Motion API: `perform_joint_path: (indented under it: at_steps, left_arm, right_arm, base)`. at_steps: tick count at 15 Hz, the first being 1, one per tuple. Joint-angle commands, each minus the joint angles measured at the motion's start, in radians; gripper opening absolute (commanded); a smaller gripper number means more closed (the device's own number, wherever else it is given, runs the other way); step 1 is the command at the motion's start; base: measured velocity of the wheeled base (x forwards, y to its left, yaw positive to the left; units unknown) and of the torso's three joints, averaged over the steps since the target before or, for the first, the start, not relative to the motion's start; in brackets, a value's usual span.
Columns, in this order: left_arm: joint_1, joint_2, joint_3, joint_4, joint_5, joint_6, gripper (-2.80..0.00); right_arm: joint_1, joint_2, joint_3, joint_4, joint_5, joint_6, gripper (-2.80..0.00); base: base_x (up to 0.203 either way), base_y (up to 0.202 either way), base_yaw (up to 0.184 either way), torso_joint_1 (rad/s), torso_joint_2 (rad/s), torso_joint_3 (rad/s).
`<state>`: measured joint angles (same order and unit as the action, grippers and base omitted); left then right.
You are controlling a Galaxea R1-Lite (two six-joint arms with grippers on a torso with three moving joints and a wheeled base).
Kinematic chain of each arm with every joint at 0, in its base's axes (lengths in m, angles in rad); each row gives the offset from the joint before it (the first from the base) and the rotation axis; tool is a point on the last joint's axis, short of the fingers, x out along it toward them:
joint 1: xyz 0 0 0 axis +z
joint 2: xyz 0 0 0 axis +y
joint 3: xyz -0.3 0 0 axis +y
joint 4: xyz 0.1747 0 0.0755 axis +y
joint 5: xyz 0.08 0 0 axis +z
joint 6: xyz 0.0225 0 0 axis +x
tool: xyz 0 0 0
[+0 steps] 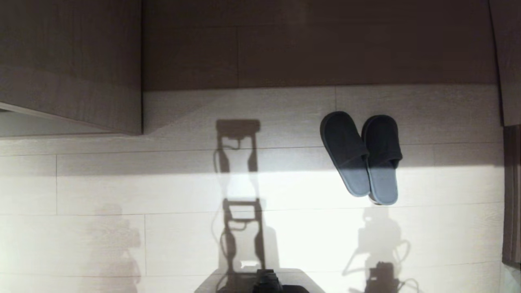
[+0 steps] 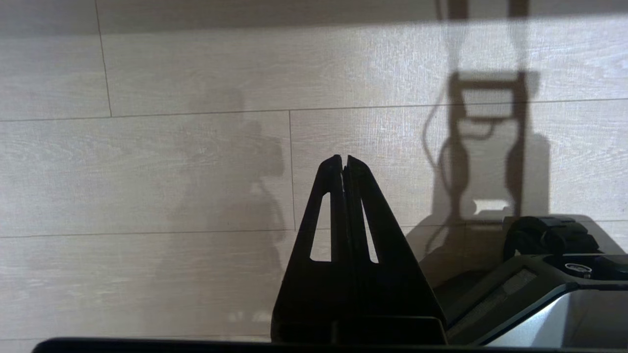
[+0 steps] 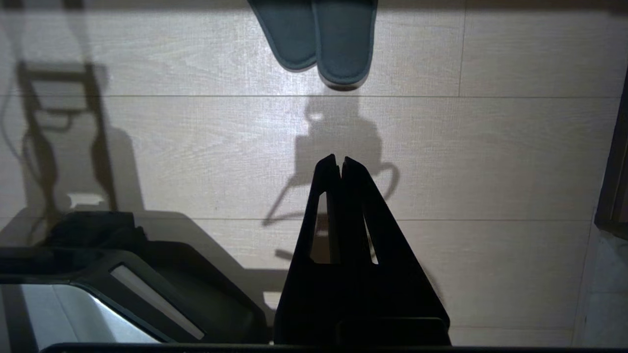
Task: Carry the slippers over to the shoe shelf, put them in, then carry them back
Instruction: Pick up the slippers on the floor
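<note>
The slippers, a dark grey pair, lie side by side on the pale floor right of centre, toes pointing away from me and half in shadow. Their heel ends also show in the right wrist view, the slippers lying well ahead of my right gripper, which is shut and empty above the floor. My left gripper is shut on nothing too, over bare floor boards off to the left. Neither arm shows in the head view, only their shadows. The shoe shelf is out of view.
A wood-grain cabinet block juts out at the upper left. Behind the slippers runs a dark, shadowed recess. A dark upright panel lines the right edge. My base sits at the bottom centre.
</note>
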<state>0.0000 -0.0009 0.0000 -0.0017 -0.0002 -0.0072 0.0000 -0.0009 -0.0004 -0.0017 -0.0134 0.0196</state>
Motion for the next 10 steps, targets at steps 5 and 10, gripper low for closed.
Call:
perform_joint_path:
  at_steps: [5,10]
  left_arm:
    - [0.001,0.001,0.000,0.000,0.000,0.000,-2.80]
    - [0.002,0.001,0.002,0.000,0.000,0.000,-2.80]
  right_arm:
    - [0.000,0.001,0.000,0.000,-0.003,-0.001,-2.80]
    - [0.000,0.001,0.000,0.002,-0.003,0.002,-2.80]
  base:
    - [0.000,0.000,0.000,-0.001,0.00,-0.197]
    - [0.000,0.000,0.000,0.002,0.00,-0.198]
